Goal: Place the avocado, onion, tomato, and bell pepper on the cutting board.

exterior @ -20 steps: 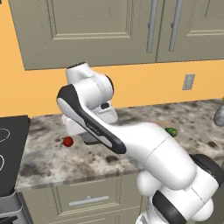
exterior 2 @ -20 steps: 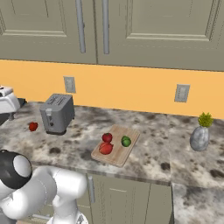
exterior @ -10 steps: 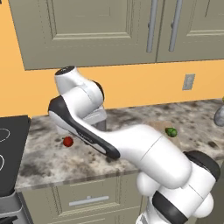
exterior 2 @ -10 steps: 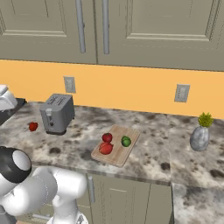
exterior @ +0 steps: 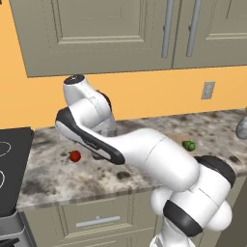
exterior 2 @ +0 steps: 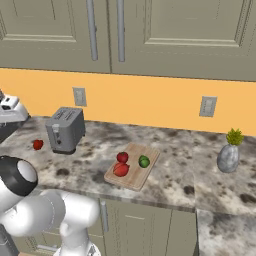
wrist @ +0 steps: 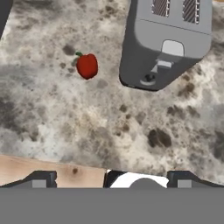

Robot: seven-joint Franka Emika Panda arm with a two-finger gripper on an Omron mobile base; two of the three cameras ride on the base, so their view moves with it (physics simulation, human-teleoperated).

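Light tan wooden cutting board (exterior 2: 133, 167) already holds small green avocado (exterior 2: 144, 161) plus 2 red round items (exterior 2: 121, 164) (3 of 4 on, I'd judge). Red stemmed bell pepper (wrist: 86, 65) sits on counter beside grey toaster (wrist: 164, 41). Gripper (wrist: 112, 178) hovers above, jaws fully apart, holding nothing.

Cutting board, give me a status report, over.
Hand open, holding nothing. Cutting board carries the avocado and two red items. Small red bell pepper on the counter beside the toaster, off the board.
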